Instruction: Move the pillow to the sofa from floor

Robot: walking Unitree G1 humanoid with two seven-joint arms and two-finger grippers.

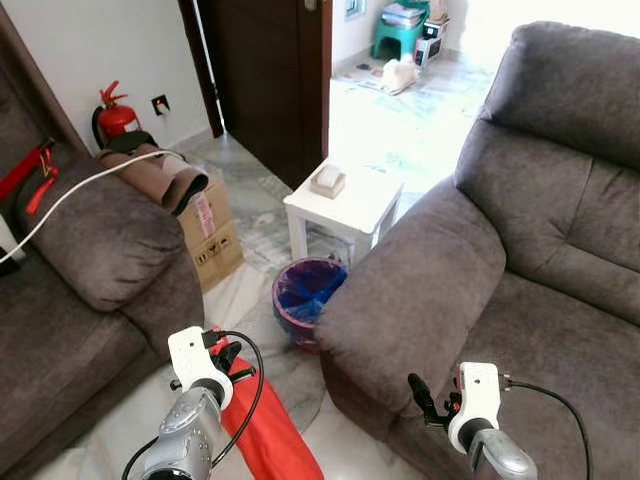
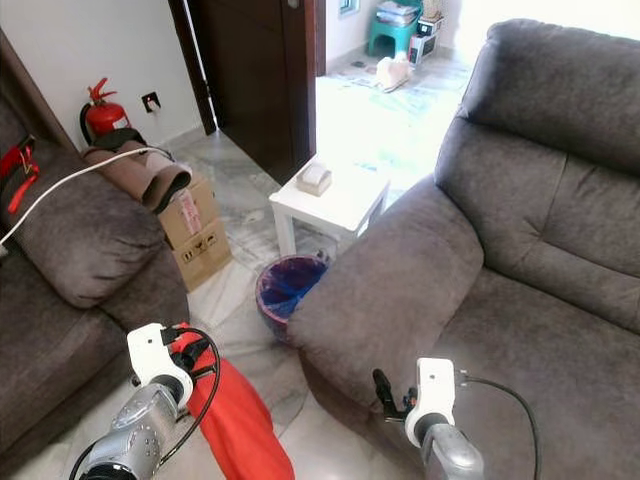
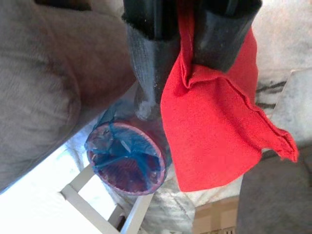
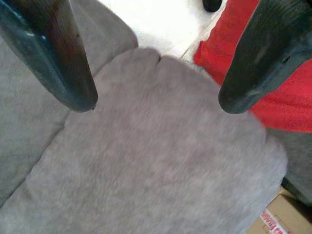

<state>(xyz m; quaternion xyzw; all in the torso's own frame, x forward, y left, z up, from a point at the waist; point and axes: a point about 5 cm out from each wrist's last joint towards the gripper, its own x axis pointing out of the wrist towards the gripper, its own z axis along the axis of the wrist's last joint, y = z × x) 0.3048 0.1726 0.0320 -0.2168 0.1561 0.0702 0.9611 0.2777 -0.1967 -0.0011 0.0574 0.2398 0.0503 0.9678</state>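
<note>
your left gripper (image 3: 195,44) is clamped on the flat red fabric pillow (image 1: 268,430), its two black fingers (image 3: 226,34) pinching the cloth's upper edge. the pillow hangs from them, low and near, over the pale marble floor (image 1: 262,215) in the gap between the two seats. your right gripper (image 4: 156,105) hovers with its fingers spread wide and nothing between them, just above the rounded armrest of the grey upholstered sofa (image 1: 560,270) on your right. a second grey sofa (image 1: 90,260) stands on your left, with a white cable (image 1: 90,183) draped over its arm. farther off, between the sofas, you see a round bin with a blue liner (image 1: 308,291), a small white side table (image 1: 345,205), a cardboard box (image 1: 212,237) and a red fire extinguisher (image 1: 115,118) by the wall.
</note>
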